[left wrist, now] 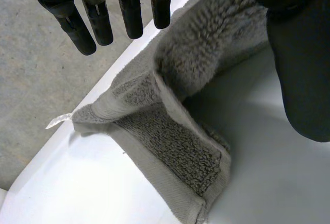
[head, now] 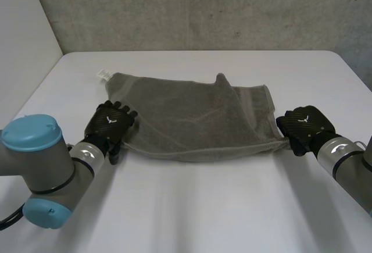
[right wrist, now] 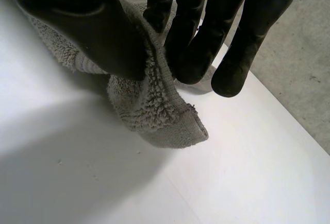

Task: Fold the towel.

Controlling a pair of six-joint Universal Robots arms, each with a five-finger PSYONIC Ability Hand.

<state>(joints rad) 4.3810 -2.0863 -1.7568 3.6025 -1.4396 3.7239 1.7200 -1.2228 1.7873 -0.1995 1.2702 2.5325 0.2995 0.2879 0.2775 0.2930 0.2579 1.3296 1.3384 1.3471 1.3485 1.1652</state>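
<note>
Head view high, down from behind; wrist views close at opposite ends of the shared towel

The plain grey towel bears a white label; table white, left hand and right hand black.

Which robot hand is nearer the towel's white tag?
Left. The left robot hand holds the towel on the same end as the tag; the right robot hand grips the opposite end.
</note>
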